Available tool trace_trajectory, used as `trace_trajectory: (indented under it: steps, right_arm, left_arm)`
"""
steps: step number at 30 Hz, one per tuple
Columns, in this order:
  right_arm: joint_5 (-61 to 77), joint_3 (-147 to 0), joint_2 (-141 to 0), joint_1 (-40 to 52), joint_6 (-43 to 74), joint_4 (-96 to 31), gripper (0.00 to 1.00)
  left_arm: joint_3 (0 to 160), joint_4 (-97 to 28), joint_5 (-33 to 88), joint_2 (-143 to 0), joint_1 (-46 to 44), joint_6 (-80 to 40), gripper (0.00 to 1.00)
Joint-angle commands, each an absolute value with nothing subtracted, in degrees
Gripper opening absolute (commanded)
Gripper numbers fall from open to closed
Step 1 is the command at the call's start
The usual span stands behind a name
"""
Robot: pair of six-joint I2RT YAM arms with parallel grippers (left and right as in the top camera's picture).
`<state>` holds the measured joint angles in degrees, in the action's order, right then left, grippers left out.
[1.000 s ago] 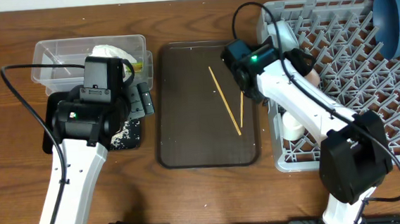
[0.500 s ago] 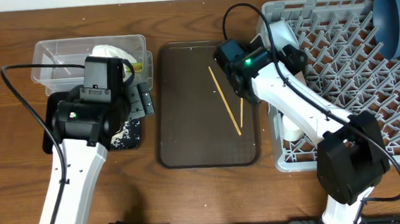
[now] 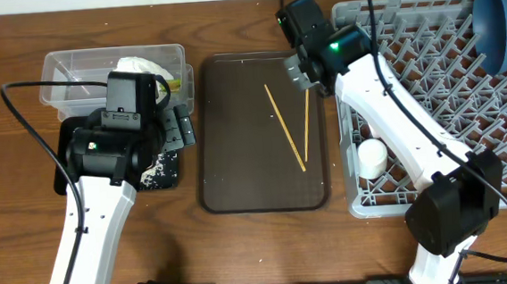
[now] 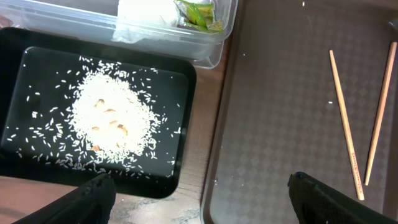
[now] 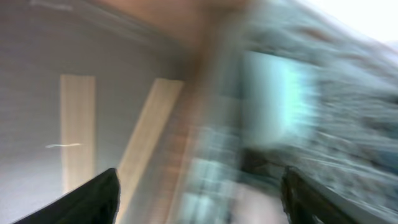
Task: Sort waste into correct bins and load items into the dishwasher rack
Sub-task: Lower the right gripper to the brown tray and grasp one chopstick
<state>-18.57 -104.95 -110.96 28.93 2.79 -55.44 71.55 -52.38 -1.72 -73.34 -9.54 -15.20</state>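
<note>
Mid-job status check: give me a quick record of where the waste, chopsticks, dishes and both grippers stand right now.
clear tub: holds napkin and snack wrapper
black tray: holds rice scraps
brown tray: two chopsticks lying loose, not yet loaded
rack: blue dish upright at far right corner; white cup by left edge
left gripper: open, empty, between black tray and brown tray
right gripper: open, empty, above brown tray's far right corner; its wrist view is blurred
</note>
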Motion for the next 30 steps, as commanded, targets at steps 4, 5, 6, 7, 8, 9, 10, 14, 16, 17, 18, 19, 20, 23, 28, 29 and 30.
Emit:
trace_trajectory:
  steps: [4, 5, 6, 7, 8, 9, 10, 14, 16, 17, 18, 19, 20, 23, 28, 29, 30]
  right_arm:
    - [6.02, -99.59, -112.95, 31.29, 8.25, -50.87, 0.72]
    - [6.15, -98.48, -113.38, 31.73, 8.29, -50.41, 0.7]
    - [6.42, -97.17, -113.65, 32.29, 8.29, -50.17, 0.67]
    - [6.44, -95.81, -114.21, 32.8, 8.29, -49.8, 0.63]
    - [6.44, -94.8, -114.48, 33.23, 8.29, -49.67, 0.6]
    - [6.42, -93.62, -114.8, 33.65, 8.29, -49.5, 0.57]
    - [6.26, -92.51, -115.2, 33.98, 8.29, -49.25, 0.52]
    - [5.37, -88.9, -115.87, 34.33, 8.27, -48.12, 0.4]
    - [3.51, -87.26, -116.31, 34.3, 8.32, -48.01, 0.38]
    - [2.66, -86.39, -116.57, 34.24, 8.29, -47.97, 0.38]
    - [1.93, -85.54, -116.97, 34.13, 8.29, -47.75, 0.38]
    - [1.48, -84.9, -117.21, 34.06, 8.29, -47.7, 0.38]
    - [1.1, -84.33, -117.54, 34.04, 8.29, -47.59, 0.38]
    - [0.4, -83.18, -118.48, 34.04, 8.27, -47.05, 0.38]
    - [0.32, -82.94, -119.87, 34.04, 8.27, -47.0, 0.38]
    - [0.21, -82.89, -120.07, 34.04, 8.27, -47.2, 0.38]
    - [0.21, -82.7, -120.55, 34.02, 8.29, -47.24, 0.38]
  left_arm:
    - [72.23, -52.49, -2.17, -72.97, -9.32, -15.14, 0.92]
    - [72.23, -52.49, -2.17, -72.97, -9.32, -15.14, 0.92]
    - [72.23, -52.49, -2.17, -72.97, -9.32, -15.14, 0.92]
    - [72.23, -52.49, -2.17, -72.97, -9.32, -15.14, 0.91]
    - [72.23, -52.49, -2.17, -72.99, -9.32, -15.14, 0.91]
    - [72.23, -52.49, -2.17, -72.97, -9.32, -15.14, 0.92]
    - [72.23, -52.49, -2.17, -72.97, -9.32, -15.14, 0.92]
    - [72.23, -52.49, -2.17, -72.97, -9.32, -15.14, 0.91]
    - [72.23, -52.49, -2.17, -72.99, -9.32, -15.14, 0.91]
    - [72.23, -52.49, -2.17, -72.97, -9.32, -15.14, 0.91]
    - [72.23, -52.49, -2.17, -72.97, -9.32, -15.14, 0.91]
    - [72.23, -52.49, -2.17, -72.99, -9.32, -15.14, 0.92]
    - [72.23, -52.49, -2.17, -72.97, -9.32, -15.14, 0.92]
    - [72.23, -52.49, -2.17, -72.97, -9.32, -15.14, 0.92]
    - [72.23, -52.49, -2.17, -72.97, -9.32, -15.14, 0.91]
    - [72.23, -52.49, -2.17, -72.97, -9.32, -15.14, 0.91]
    - [72.23, -52.49, -2.17, -72.97, -9.32, -15.14, 0.91]
